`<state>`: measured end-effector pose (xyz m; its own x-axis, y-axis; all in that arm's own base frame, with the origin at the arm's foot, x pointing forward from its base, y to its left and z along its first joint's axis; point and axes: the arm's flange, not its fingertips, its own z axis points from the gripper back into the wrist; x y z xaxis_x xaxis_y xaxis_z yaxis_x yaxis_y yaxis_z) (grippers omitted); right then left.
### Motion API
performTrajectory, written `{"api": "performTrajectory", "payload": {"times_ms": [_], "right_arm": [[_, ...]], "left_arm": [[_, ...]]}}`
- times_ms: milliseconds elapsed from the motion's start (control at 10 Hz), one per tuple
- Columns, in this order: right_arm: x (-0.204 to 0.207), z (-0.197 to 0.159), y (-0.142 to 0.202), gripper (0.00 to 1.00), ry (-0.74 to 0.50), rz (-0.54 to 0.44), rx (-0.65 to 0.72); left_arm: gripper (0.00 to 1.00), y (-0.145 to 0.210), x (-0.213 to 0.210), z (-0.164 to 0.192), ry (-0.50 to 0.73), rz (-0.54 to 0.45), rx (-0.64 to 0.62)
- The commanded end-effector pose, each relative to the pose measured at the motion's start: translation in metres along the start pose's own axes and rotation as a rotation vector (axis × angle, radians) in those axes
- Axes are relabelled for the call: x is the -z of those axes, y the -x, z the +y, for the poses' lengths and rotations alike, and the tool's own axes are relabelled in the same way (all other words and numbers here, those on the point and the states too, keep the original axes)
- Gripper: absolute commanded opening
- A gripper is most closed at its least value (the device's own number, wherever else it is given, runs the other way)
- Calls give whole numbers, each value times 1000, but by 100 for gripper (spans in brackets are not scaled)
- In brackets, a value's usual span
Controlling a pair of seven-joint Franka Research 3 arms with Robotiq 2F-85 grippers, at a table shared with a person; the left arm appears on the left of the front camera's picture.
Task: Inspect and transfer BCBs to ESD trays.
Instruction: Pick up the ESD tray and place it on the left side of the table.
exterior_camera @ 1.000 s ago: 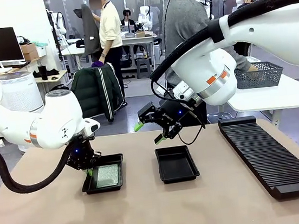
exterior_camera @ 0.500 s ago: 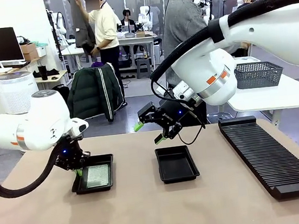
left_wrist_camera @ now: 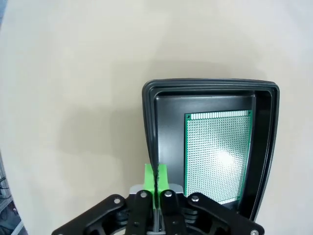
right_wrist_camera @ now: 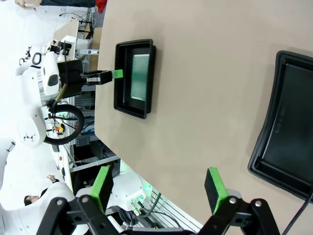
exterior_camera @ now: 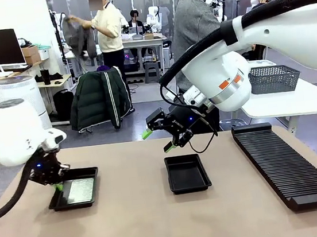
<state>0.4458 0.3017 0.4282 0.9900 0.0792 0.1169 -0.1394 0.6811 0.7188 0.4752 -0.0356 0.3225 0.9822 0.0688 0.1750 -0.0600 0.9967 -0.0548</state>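
One ESD tray point(exterior_camera: 87, 172) lies at the table's left with a pale green BCB point(exterior_camera: 79, 190) flat inside it. My left gripper point(exterior_camera: 57, 186) is shut on that tray's rim. The left wrist view shows its green fingertips point(left_wrist_camera: 149, 176) pinching the tray wall point(left_wrist_camera: 210, 85) beside the BCB point(left_wrist_camera: 217, 152). A second ESD tray point(exterior_camera: 187, 174) sits in the middle with nothing in it. My right gripper point(exterior_camera: 156, 140) hangs open above its far left corner. In the right wrist view, my right gripper point(right_wrist_camera: 159, 183) looks down at both trays point(right_wrist_camera: 134, 44) point(right_wrist_camera: 288, 137), the BCB point(right_wrist_camera: 140, 77) and the left gripper point(right_wrist_camera: 116, 74).
A long black slotted rack point(exterior_camera: 288, 163) runs along the table's right side. A grey mesh basket point(exterior_camera: 275, 79) stands on a white side table at the back right. A person point(exterior_camera: 193, 27) stands just behind the far edge. Bare tabletop lies between and in front of the trays.
My left arm has pulled the tray with the BCB leftward across the table, its grip on the rim unchanged. The right arm and the middle tray have not moved.
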Motion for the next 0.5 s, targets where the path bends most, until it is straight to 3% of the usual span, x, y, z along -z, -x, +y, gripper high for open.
{"api": "performTrajectory", "payload": {"times_ms": [0, 400], "right_arm": [[0, 0, 0, 100, 1, -4, 10], [0, 0, 0, 100, 1, -4, 10]], "left_arm": [[0, 11, -3, 37, 16, -5, 8], [0, 16, -11, 96, 3, -19, 13]]}}
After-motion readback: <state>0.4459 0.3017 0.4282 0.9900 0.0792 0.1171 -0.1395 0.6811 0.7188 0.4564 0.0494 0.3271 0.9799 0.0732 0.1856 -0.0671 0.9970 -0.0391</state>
